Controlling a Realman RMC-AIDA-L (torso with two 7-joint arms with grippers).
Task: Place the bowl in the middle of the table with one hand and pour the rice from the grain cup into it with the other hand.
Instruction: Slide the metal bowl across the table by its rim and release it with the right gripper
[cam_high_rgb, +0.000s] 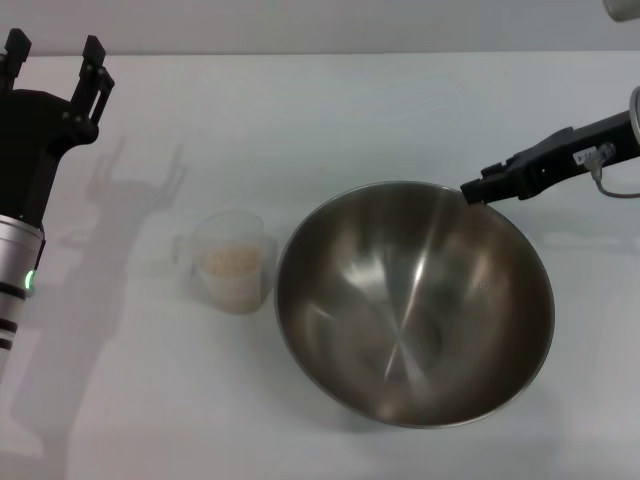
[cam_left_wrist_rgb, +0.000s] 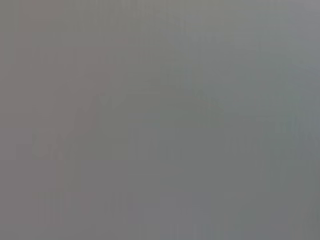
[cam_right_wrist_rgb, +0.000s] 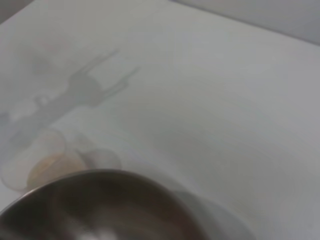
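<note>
The steel bowl (cam_high_rgb: 415, 300) is at the centre-right of the white table (cam_high_rgb: 300, 120), and its inside is empty. My right gripper (cam_high_rgb: 482, 189) reaches in from the right and is just opening at the bowl's far right rim. The bowl sits flat on the table. The clear grain cup (cam_high_rgb: 232, 262), with rice (cam_high_rgb: 230, 263) in it, stands upright just left of the bowl. My left gripper (cam_high_rgb: 55, 55) is open and empty at the far left, well apart from the cup. The right wrist view shows the bowl's rim (cam_right_wrist_rgb: 100, 175) and the cup (cam_right_wrist_rgb: 45, 165). The left wrist view shows only plain grey.
The left arm casts a shadow on the table left of the cup. The table's back edge (cam_high_rgb: 300, 52) runs along the top of the head view.
</note>
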